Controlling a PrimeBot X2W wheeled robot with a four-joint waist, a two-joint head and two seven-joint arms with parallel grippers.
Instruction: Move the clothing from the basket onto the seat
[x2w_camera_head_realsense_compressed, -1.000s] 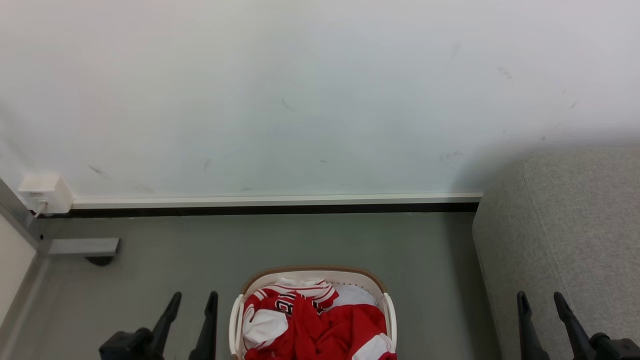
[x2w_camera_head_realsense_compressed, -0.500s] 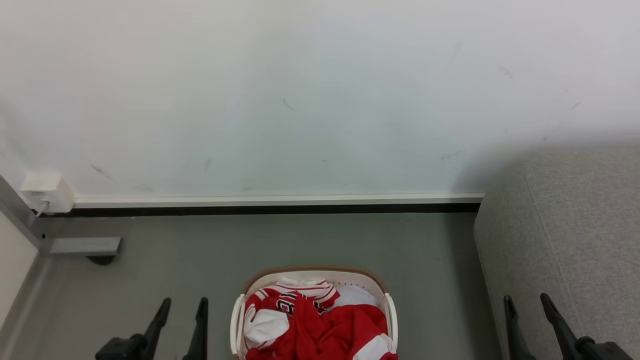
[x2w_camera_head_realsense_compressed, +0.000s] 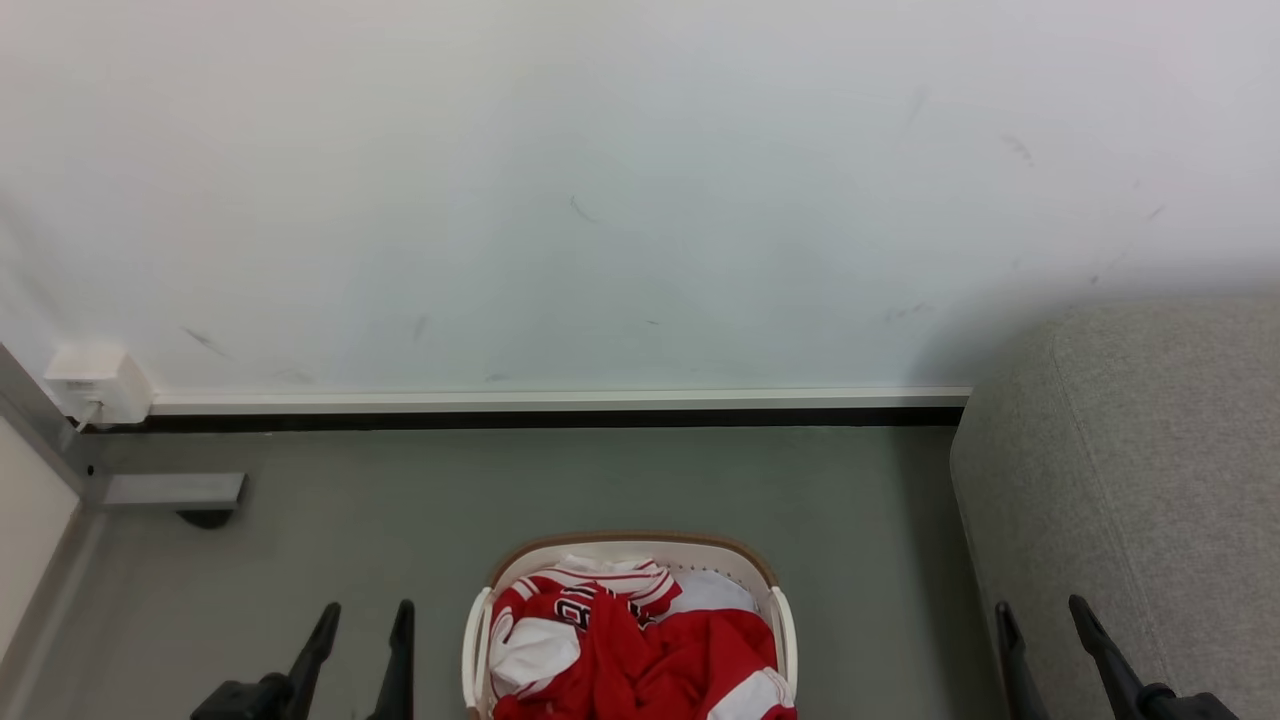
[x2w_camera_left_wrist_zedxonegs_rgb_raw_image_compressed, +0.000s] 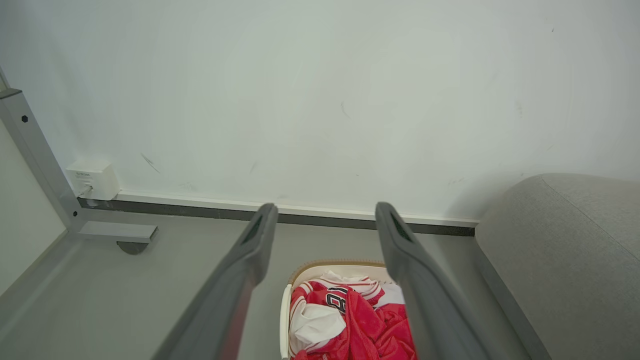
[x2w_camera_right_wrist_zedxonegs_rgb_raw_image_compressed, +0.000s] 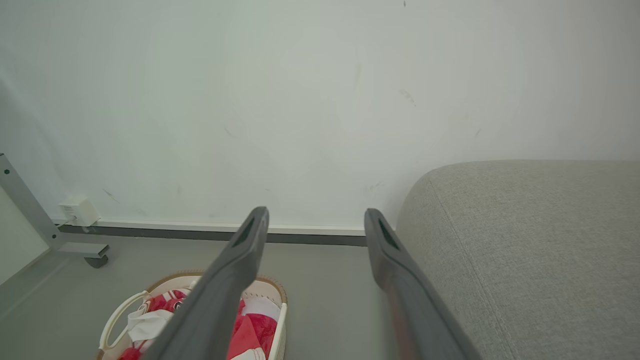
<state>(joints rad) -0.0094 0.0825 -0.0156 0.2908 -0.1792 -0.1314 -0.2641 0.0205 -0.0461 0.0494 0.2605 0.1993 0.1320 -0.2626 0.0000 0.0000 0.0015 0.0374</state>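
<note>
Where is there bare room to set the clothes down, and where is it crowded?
The seat has a bare grey top, bordered by the wall behind and a floor strip to its left. The floor between the basket and the skirting is bare too. Crowded: the basket, heaped with red clothing.

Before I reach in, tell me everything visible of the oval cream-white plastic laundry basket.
The oval cream-white plastic laundry basket stands upright on the grey floor, left of the grey fabric sofa and apart from it. It has a brown woven-look rim, a perforated inner wall and looped white side handles. Bright red garments with white stripes fill it, over a white liner. Its near end is cut off in the head view.
</note>
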